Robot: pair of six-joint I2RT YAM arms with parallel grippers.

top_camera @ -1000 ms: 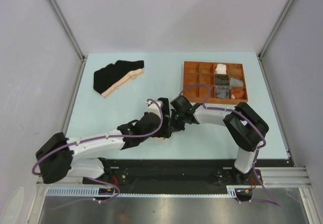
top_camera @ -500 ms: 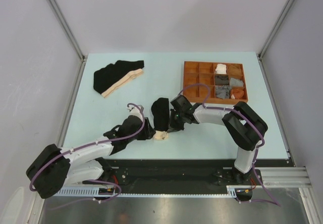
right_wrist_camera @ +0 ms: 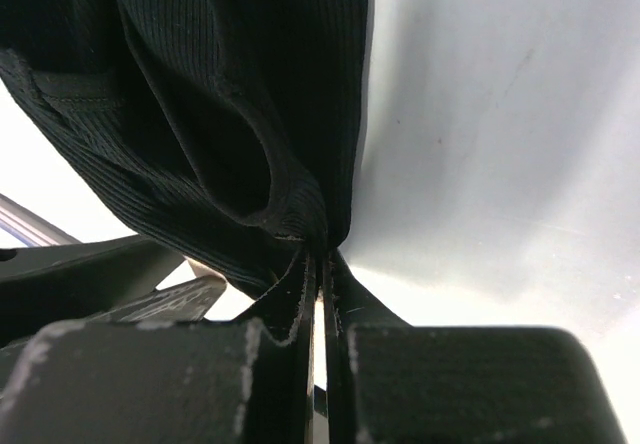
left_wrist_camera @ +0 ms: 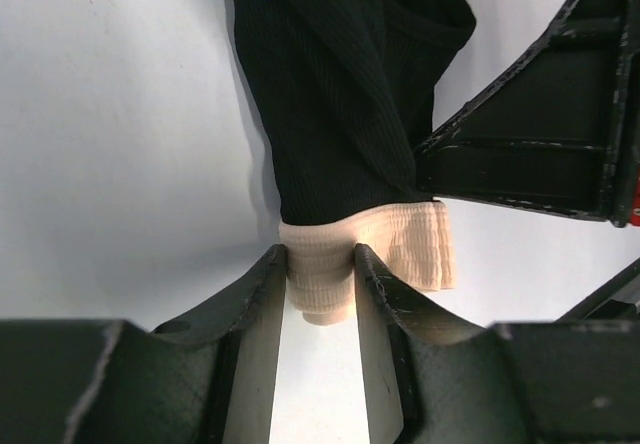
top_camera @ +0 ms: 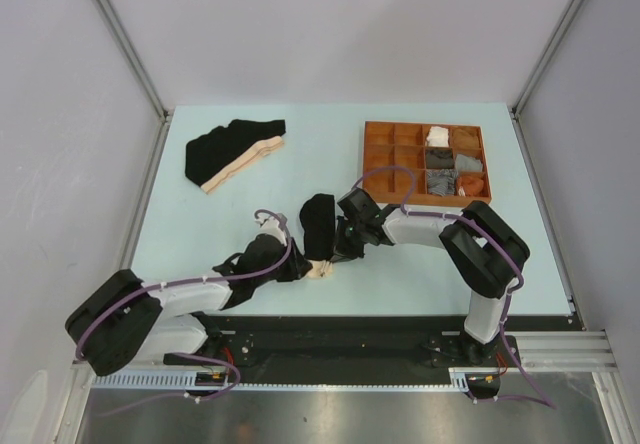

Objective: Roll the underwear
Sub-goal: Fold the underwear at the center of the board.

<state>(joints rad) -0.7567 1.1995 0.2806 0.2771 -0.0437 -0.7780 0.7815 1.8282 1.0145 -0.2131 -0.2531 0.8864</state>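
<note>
Black ribbed cloth brief with beige waistband (top_camera: 319, 226) lies bunched on pale blue table (top_camera: 190, 219), near edge, between arms. Left gripper (left_wrist_camera: 320, 269) closing on waistband fold; right gripper (right_wrist_camera: 318, 264) pinched tight on its black cloth.

The black brief (left_wrist_camera: 340, 94) is fine-ribbed matt cloth, its beige waistband (left_wrist_camera: 390, 249) a coarser knit; the table (left_wrist_camera: 120, 144) is smooth and matt.

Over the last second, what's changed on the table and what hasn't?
The left gripper pulled back toward the near edge from over the black ribbed brief with a beige waistband, uncovering it, then began closing on the waistband's end. The right gripper stayed shut on the brief's black fabric; the second black brief and brown compartmented tray did not move.
</note>
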